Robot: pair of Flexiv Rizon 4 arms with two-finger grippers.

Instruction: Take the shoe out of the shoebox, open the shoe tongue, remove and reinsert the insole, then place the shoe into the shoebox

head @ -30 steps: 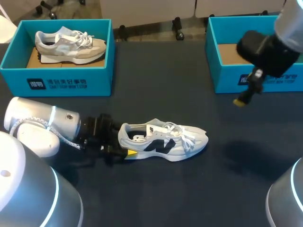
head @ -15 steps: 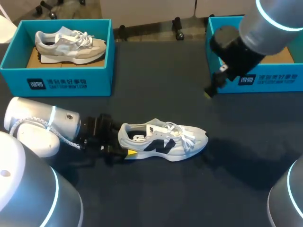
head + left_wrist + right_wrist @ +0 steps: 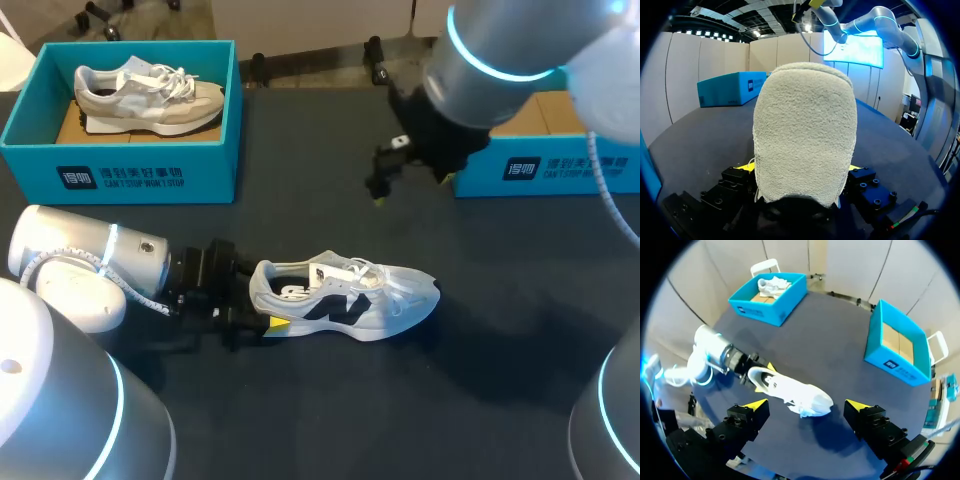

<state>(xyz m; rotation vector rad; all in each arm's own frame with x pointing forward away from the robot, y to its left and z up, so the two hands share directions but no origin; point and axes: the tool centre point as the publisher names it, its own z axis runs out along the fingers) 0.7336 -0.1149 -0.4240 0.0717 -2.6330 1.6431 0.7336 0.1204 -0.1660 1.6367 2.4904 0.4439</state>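
Note:
A white shoe point(image 3: 350, 297) with black side marks lies on its sole on the dark table, toe pointing right. My left gripper point(image 3: 262, 302) holds its heel from the left. In the left wrist view the fuzzy heel point(image 3: 805, 130) fills the space between the fingers, with a yellow tip against each side. My right gripper point(image 3: 383, 188) hangs open in the air behind and above the shoe, holding nothing. From the right wrist the shoe point(image 3: 790, 389) lies far below the open gripper point(image 3: 805, 406).
A teal shoebox point(image 3: 120, 172) at the back left holds a grey shoe point(image 3: 150, 95). A second teal box point(image 3: 565, 168) at the back right shows only its cardboard floor and is partly hidden by my right arm. Both boxes point(image 3: 767, 302) point(image 3: 897, 352) show from the right wrist.
My right arm has swung left from in front of the right box to above the middle of the table, behind the shoe. The left arm and the shoe have not moved.

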